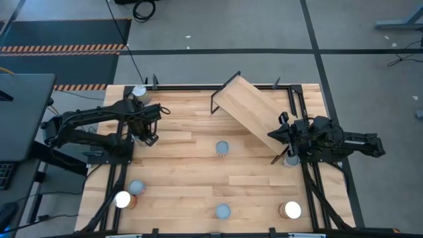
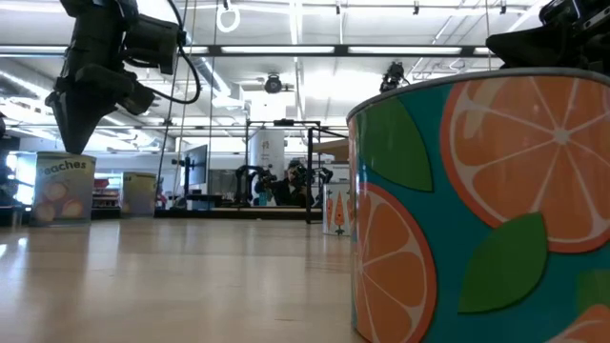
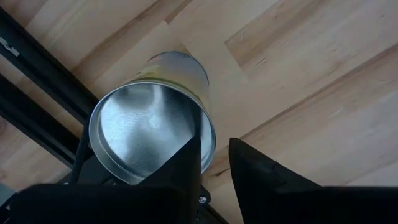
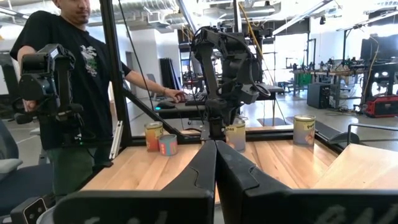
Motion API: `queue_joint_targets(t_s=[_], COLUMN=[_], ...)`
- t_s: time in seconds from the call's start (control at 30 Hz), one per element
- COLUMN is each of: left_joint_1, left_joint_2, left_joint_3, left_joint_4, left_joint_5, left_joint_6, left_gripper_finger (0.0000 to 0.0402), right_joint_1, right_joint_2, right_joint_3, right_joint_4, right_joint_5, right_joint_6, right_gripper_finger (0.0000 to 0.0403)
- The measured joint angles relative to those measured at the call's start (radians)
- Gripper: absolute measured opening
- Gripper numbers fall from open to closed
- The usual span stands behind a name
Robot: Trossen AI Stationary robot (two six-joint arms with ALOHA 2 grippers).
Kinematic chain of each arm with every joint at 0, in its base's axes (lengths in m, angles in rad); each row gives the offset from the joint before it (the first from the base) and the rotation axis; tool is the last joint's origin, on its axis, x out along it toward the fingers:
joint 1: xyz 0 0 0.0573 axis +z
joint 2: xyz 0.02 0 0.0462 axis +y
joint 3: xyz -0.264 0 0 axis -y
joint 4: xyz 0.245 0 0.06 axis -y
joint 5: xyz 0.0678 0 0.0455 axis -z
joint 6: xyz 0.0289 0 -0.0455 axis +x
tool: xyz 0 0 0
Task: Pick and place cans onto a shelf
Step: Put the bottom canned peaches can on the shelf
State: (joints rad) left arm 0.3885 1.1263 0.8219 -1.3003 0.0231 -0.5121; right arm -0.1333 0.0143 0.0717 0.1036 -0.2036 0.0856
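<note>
High view: butcher-block bench point(image 1: 192, 178) carries scattered cans point(image 1: 222, 148), angled shelf point(image 1: 251, 109); grey floor around. Left pincer point(image 1: 149, 137) slightly parted, empty; right pincer point(image 1: 276, 135) pressed together.

Only one word reads clearly from here: "peaches", printed across the top of the label on the can point(image 2: 63, 188) standing at the far left of the desk point(image 2: 191, 276) in the low view. Nothing else carries writing I can make out.
</note>
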Motion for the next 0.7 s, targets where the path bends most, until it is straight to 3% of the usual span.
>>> queue_joint_targets(t_s=[0.4,0.7], left_joint_1=[0.0,0.0], left_joint_2=[0.0,0.0], left_joint_3=[0.0,0.0], left_joint_4=[-0.013,-0.003], left_joint_5=[0.0,0.001], left_joint_6=[0.0,0.001], left_gripper_finger=[0.0082,0.0007], right_joint_1=[0.0,0.0], right_joint_2=[0.0,0.0], right_joint_3=[0.0,0.0], right_joint_4=[0.0,0.0], right_joint_5=[0.0,0.0], right_joint_6=[0.0,0.0], right_gripper_finger=[0.0011,0.0011])
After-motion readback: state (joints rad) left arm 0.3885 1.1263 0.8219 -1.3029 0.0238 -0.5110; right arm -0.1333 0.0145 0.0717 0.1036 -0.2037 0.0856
